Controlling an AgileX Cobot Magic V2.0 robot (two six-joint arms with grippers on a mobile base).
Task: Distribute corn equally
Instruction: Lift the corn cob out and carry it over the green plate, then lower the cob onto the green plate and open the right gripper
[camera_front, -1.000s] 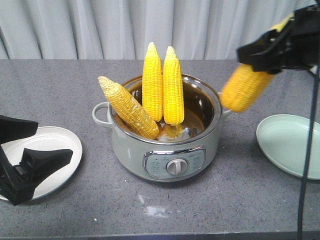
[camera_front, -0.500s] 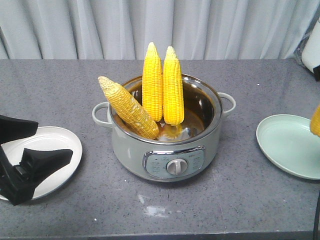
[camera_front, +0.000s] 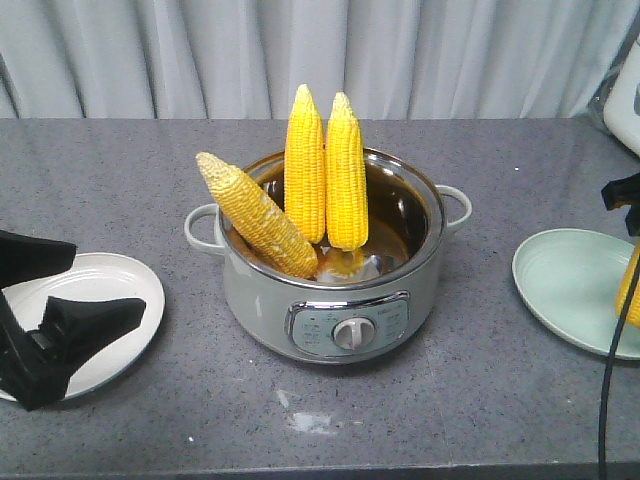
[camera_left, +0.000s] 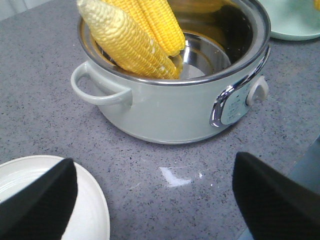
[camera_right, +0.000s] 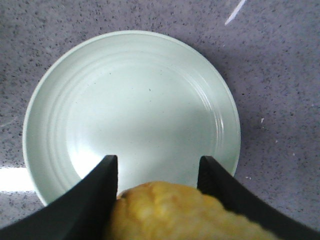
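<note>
Cobs in electric pot (camera_front: 330, 300) at mid-counter: three. Upright cob (camera_front: 305, 165) and second upright cob (camera_front: 346, 175) side by side against far wall, tips well above rim. Leaning cob (camera_front: 255, 215) tilted out over near-left rim, tip toward left handle.

Fourth cob (camera_right: 170, 212) clamped between black fingers of right gripper (camera_right: 158, 162), directly above pale green plate (camera_right: 130, 90) to right of pot. In front view just a yellow sliver at right frame edge, low over plate. Contact with plate not discernible.

Left gripper (camera_left: 152, 167) spread wide, nothing between fingers, hovering above white plate (camera_left: 85, 220) at near left, well apart from pot.

Grey speckled counter (camera_front: 480, 400) under everything. Small pale smear (camera_front: 315, 422) just in front of pot. Pleated grey curtain (camera_front: 200, 60) along far side.
</note>
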